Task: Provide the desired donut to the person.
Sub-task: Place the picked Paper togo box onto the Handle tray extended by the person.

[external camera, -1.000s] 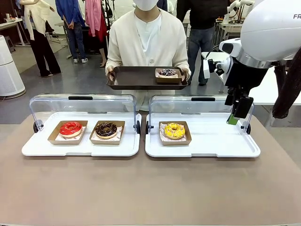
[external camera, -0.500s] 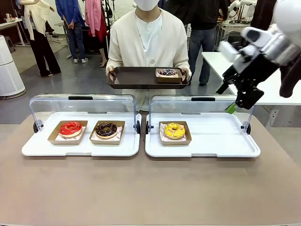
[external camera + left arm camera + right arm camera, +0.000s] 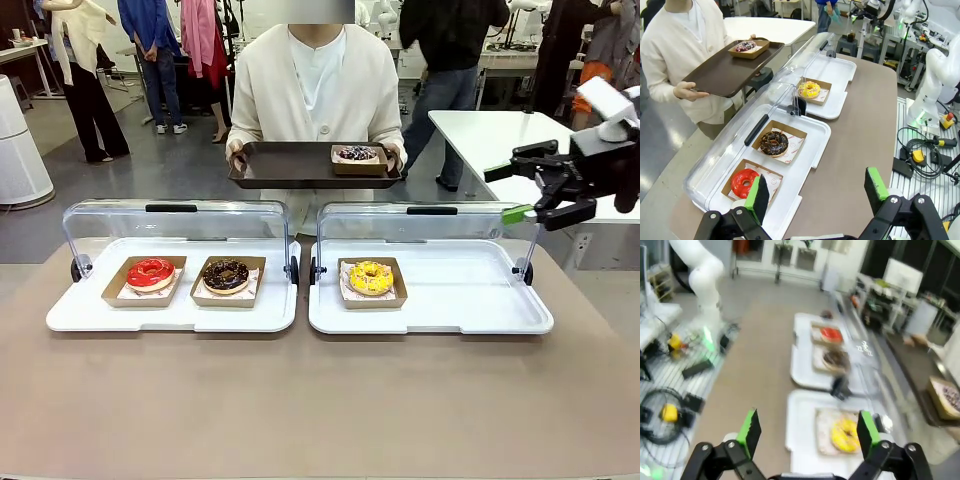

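On the brown tray (image 3: 280, 163) sits a dark, sprinkled donut (image 3: 356, 153) (cardboard-boxed).

No legible text, label or number anywhere.

Right wrist view: motion blur all over. Yellow donut (image 3: 844, 435) is a smear, topping unreadable. Chocolate donut (image 3: 835, 359) and red donut (image 3: 830, 334) beyond it are just colour blobs. Boxed donut (image 3: 946, 399), toward the picture's right edge from the yellow donut, is cut by that edge.

Front view: right arm (image 3: 610, 165), beyond and right of the yellow donut (image 3: 371, 277), runs off frame. Person (image 3: 315, 90) beyond it has legs hidden behind brown tray (image 3: 285, 165) and clear lids (image 3: 420, 225), fingers mostly under the tray.

Left wrist view: left gripper (image 3: 815, 175) base is cut by the bottom edge. One finger (image 3: 760, 200) covers the near edge of the red donut (image 3: 742, 182) and its box (image 3: 765, 169), two boxes nearer than the yellow donut (image 3: 810, 89). Person's (image 3: 677, 45) head is off the top.
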Robot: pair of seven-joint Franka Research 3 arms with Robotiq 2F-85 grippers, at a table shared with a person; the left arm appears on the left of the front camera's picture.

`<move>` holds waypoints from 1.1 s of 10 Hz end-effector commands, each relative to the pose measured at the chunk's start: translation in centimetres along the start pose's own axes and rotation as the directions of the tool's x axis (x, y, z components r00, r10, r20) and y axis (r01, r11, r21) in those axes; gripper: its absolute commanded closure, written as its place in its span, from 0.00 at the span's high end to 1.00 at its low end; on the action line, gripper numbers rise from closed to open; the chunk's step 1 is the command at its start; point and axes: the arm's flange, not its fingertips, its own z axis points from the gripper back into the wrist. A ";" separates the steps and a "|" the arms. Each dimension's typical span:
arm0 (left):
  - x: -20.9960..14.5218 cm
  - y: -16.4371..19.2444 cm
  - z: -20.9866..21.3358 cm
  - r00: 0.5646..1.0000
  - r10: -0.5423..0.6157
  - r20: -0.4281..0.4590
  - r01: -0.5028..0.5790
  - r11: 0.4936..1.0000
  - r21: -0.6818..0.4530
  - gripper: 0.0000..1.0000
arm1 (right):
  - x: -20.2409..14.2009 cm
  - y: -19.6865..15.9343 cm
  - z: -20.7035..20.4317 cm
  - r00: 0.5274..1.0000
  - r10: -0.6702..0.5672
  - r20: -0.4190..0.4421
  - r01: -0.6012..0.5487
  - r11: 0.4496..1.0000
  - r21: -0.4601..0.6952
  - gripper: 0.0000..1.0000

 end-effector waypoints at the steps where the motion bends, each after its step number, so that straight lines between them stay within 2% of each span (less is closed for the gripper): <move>1: 0.0 0.1 0.0 1.000 -0.021 0.022 0.021 1.000 -0.005 1.00 | -1.2 1.9 2.1 0.996 -0.083 0.037 0.081 0.995 0.052 1.00; 3: 0.0 0.1 0.0 1.000 -0.021 0.022 0.021 1.000 -0.005 1.00 | -2.9 4.2 4.9 0.989 -0.142 0.029 0.142 0.990 0.003 1.00; 6: 0.0 0.1 0.0 1.000 -0.021 0.022 0.021 1.000 -0.005 1.00 | -4.2 6.0 7.8 0.970 -0.235 -0.064 0.228 0.969 -0.090 1.00; 11: 0.0 0.1 0.0 1.000 -0.021 0.022 0.021 1.000 -0.005 1.00 | -4.6 8.1 11.7 0.964 -0.259 -0.055 0.251 0.960 -0.125 1.00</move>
